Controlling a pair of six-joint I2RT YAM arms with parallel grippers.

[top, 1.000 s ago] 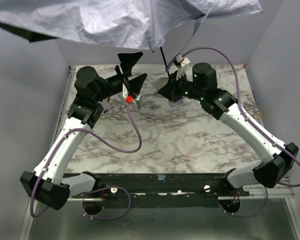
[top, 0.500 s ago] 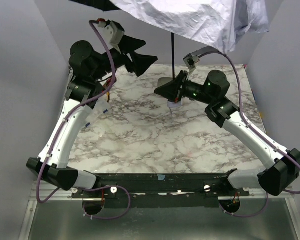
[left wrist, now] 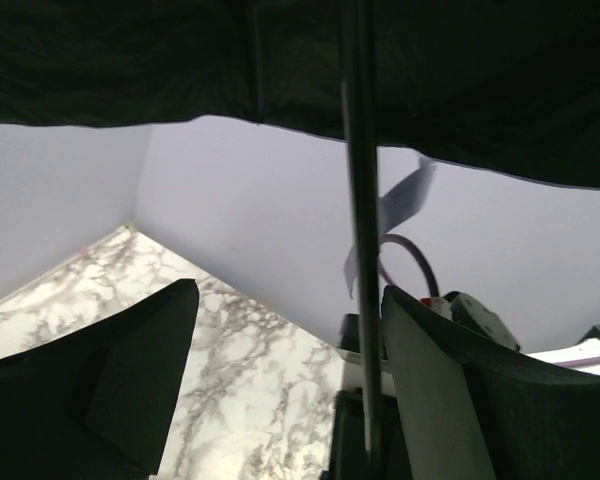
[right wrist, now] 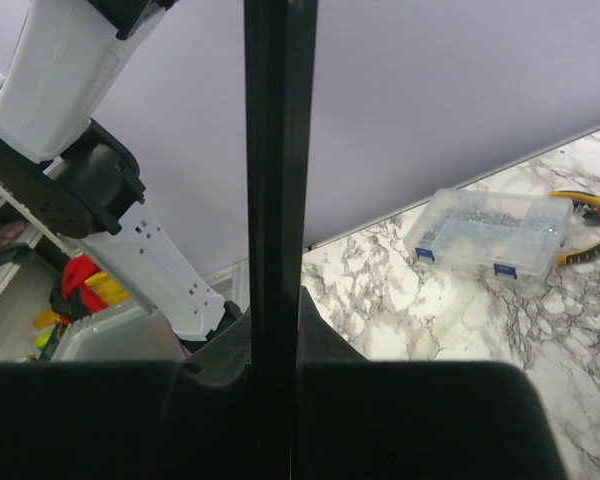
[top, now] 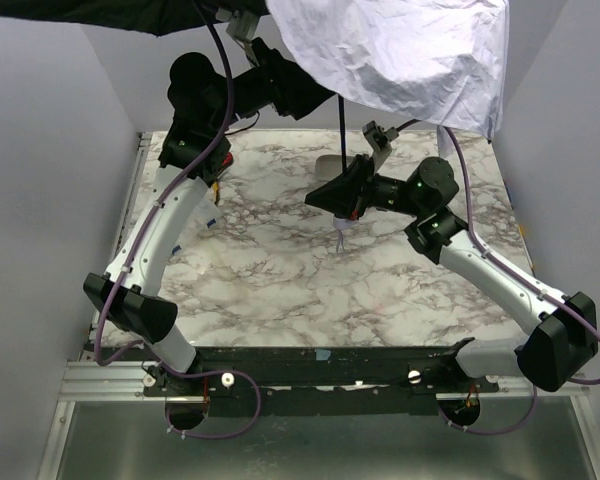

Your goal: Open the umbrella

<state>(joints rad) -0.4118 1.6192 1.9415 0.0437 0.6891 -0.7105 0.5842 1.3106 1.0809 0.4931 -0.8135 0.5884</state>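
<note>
Two arms, one umbrella and two loose items on a marble-patterned table (top: 280, 290).

Item 1: left arm (top: 170, 230). It rises from its base at 7 o'clock of the top view and reaches toward 12 o'clock, under the canopy.

Item 2: left gripper (left wrist: 285, 300). The jaws are spread wide and the two black fingers (left wrist: 130, 380) stand well apart, clamping nothing. The shaft passes between them, just beside the finger at 3 o'clock of the left wrist view. Whether they touch cannot be told.

Item 3: umbrella (top: 400, 60). It is held above the table with the shaft upright.
- The canopy (top: 420, 80) sits at 12 to 1 o'clock of the top view. It hangs in pale lavender-white folds, with the black underside showing at 11 o'clock.
- The thin black shaft (top: 340, 130) drops from the canopy to the right gripper.
- The small pale handle (top: 343, 228) shows just below that gripper.
- A pale strap (left wrist: 405, 195) hangs beside the shaft.

Item 4: right gripper (top: 342, 203). It is over the middle of the table, with the jaws closed on the shaft just above the handle.

Item 5: right arm (top: 500, 280). Its base is at 5 o'clock of the top view.

Item 6: clear plastic box (right wrist: 490, 230). It lies flat on the table at 3 o'clock of the right wrist view.

Item 7: pliers (right wrist: 585, 225). They have yellow-and-black handles and lie just beside the box, at its 3 o'clock.
</note>
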